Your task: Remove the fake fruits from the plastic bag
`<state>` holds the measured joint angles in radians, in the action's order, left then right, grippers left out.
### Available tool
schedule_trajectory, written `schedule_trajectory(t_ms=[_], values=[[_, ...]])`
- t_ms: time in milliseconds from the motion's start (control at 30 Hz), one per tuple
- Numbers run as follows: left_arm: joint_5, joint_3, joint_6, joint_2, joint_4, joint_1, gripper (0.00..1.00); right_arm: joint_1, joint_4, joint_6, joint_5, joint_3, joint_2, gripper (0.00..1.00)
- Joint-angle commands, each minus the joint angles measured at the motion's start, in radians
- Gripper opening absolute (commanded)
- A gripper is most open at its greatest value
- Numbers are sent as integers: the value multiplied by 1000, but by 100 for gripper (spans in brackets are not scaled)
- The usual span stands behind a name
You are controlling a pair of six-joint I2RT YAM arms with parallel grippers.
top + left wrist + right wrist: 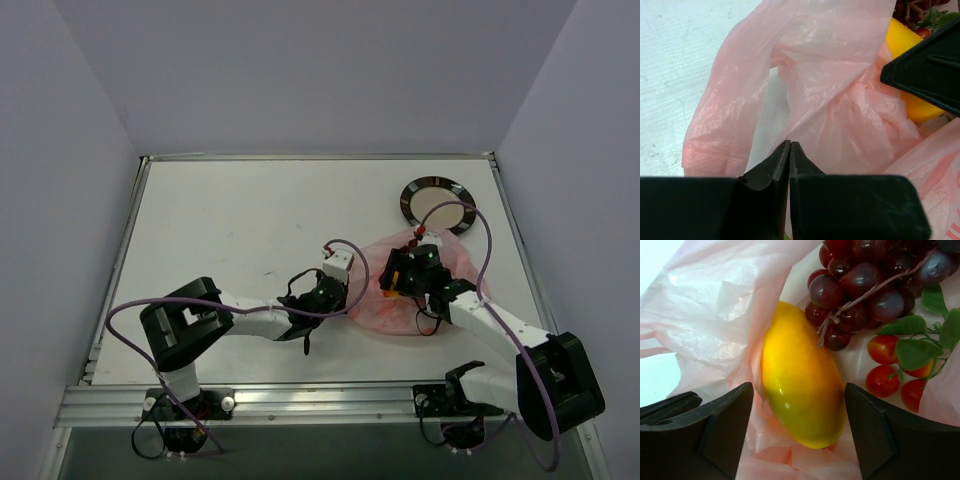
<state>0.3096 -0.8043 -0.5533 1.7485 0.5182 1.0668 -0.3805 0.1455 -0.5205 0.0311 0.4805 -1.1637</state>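
The pink plastic bag point(455, 255) lies crumpled at the right of the table, its mouth open. Inside, the right wrist view shows a yellow-orange fruit point(800, 390), a dark red grape bunch point(865, 280) and small red fruits with green leaves point(885, 350). My right gripper point(799, 388) is open inside the bag point(715, 300), one finger on each side of the yellow-orange fruit, not touching it. My left gripper point(790, 144) is shut on a fold of the bag point(830, 100) at its left edge. The green ball-like fruit is out of view.
A round black plate point(408, 200) sits just beyond the bag at the back right. The two grippers point(345, 297) point(397, 278) are close together. White tabletop stretches to the left and back, with grey walls around it.
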Motion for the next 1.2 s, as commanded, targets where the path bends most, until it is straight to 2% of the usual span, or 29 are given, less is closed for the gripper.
schedule_trajectory(t_ms=[0,133,333,600,733,767,867,1000,1067,1167], values=[[22,2,16,-43,14,-7,2,3,-17,-13,-28,12,-1,67],[46,11,39,-69,8,-22,2,6,-15,-15,-66,3,32,59],[20,17,43,-63,20,-22,2,9,-17,-9,-60,1,45,67],[-9,5,52,-110,14,-18,3,51,-14,-7,-42,-5,55,55],[-69,-30,55,-104,11,1,21,54,-15,-12,-42,-6,38,50],[-81,-51,65,-100,9,8,33,54,-15,-10,-42,-3,29,51],[-95,-91,69,-72,2,25,47,51,-9,-10,29,-3,-23,57],[-122,-139,66,-18,-14,25,54,42,20,-18,84,-26,-24,63],[-133,-154,66,-1,-20,25,54,40,19,-18,82,-28,-19,63],[-156,-170,58,34,-20,27,48,40,22,-16,78,-26,-25,64]])
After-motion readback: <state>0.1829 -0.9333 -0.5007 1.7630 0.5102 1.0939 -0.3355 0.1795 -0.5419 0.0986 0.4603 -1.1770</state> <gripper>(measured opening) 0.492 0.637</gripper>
